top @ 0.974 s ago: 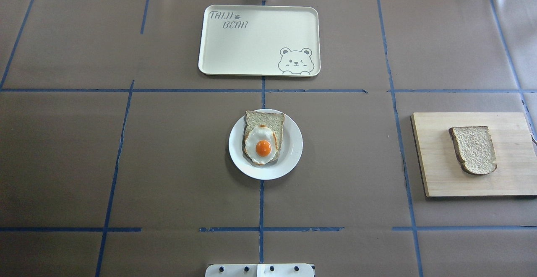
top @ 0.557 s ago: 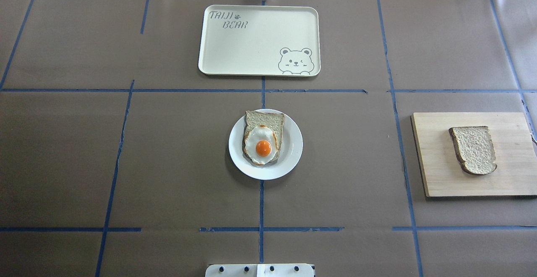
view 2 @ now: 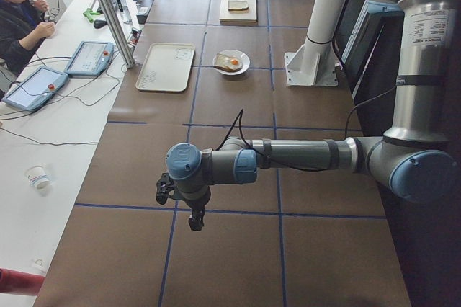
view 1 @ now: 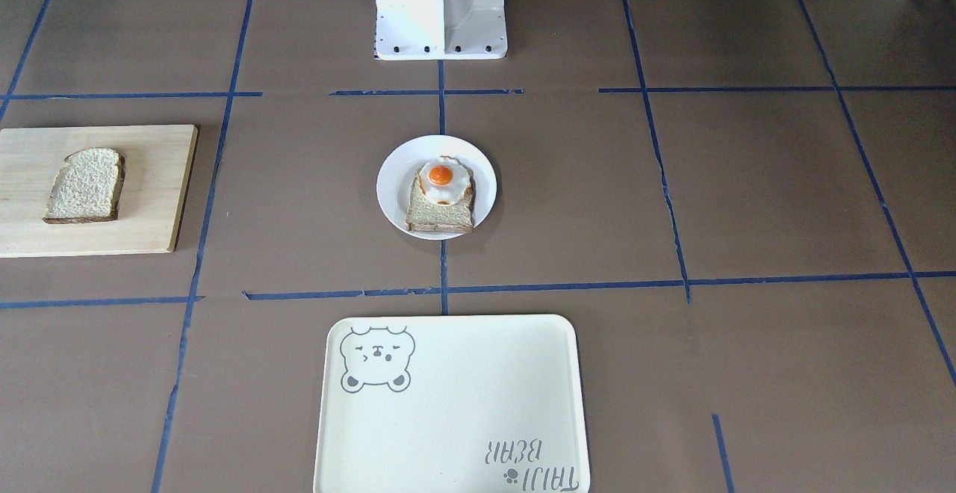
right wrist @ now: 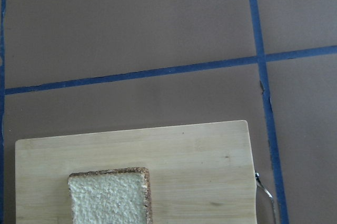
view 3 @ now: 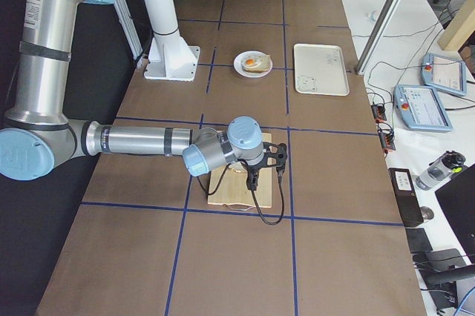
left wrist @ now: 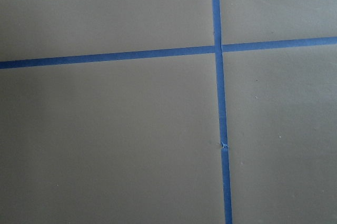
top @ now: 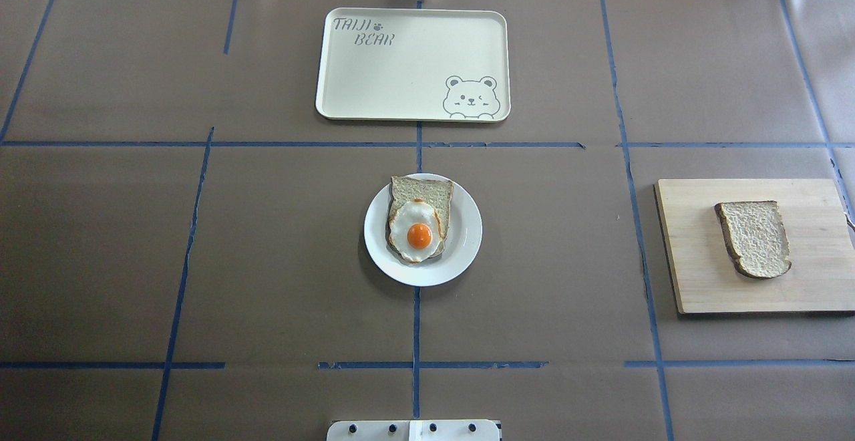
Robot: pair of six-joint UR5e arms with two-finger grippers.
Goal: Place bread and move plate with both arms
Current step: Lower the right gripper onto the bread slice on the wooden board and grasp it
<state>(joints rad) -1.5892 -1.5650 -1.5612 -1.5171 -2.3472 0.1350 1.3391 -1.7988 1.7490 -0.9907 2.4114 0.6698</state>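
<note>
Near the bench's right edge, the bread (top: pixel 755 237) lies flat on a wooden board (top: pixel 695 280); the plate (top: pixel 465 248) sits midway between the side edges. Expect the slice to be light, soft and probably crumbly, so pinch it gently across its crust. The left gripper (view 2: pixel 193 217) and right gripper (view 3: pixel 273 160) are both parted wide.

Nothing has changed in the overhead view. The bread (top: pixel 753 238) and the plate (top: pixel 469 234) lie exactly as before.

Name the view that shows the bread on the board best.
Overhead exterior: the bread lies whole, unobstructed on the board. Front-facing shows it whole but smaller; right wrist crops it; exterior left shows it tiny; the right arm blocks exterior right; left wrist misses it.
</note>
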